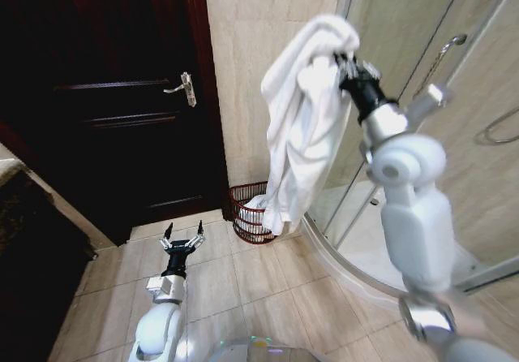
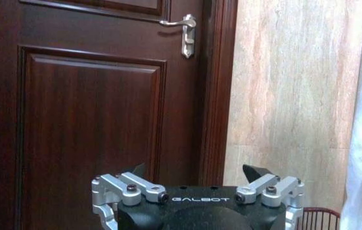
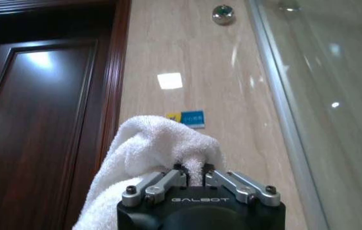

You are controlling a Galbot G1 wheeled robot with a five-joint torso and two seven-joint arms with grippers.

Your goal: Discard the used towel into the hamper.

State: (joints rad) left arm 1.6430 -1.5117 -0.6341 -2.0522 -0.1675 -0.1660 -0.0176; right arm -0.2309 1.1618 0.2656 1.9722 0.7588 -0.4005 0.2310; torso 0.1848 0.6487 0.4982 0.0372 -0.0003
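Clearly my right gripper [image 3: 193,173] pinches a soft, limp white terry towel [image 1: 302,118] by a fold; its length hangs below the jaws above the dark reddish-brown wire hamper [image 1: 243,216]; left gripper [image 1: 182,243] spread, idle.

— What stands past the raised tool [image 1: 345,60]?
— A beige stone wall [image 1: 251,62], with a glass shower enclosure [image 1: 422,45] on the tool's right side.
— And on its other side?
— A dark wooden door [image 1: 122,94] with a silver lever handle [image 1: 182,88].
— Below it?
— A floor of pale square tiles [image 1: 268,281], glossy under soft light; a curved shower threshold [image 1: 349,269] runs along them.
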